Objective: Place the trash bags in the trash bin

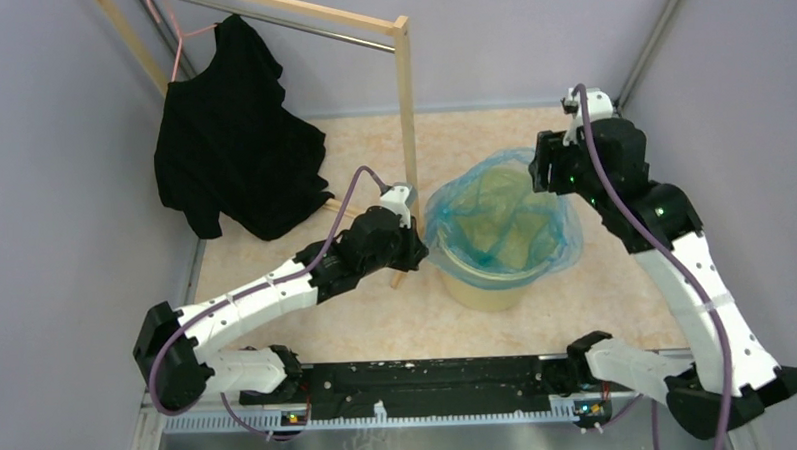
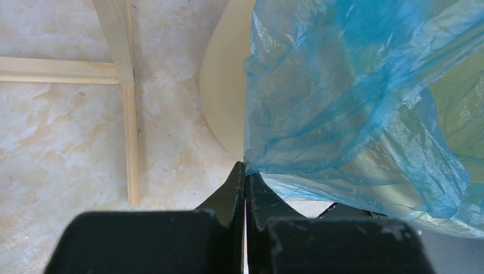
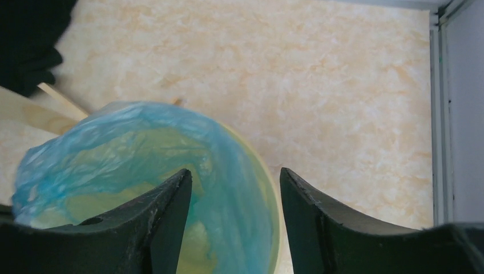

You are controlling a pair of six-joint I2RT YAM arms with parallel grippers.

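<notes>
While the left end effector [image 2: 245, 169] sits fully closed at the trash bag's [image 2: 354, 97] draped edge, I cannot tell whether it pinches the film. The right end effector [image 3: 234, 177] hangs open and empty over the trash bin [image 1: 485, 294], which stands bag-lined on the worktop [image 1: 398, 325] beside the wooden rack [image 1: 406, 115].
</notes>
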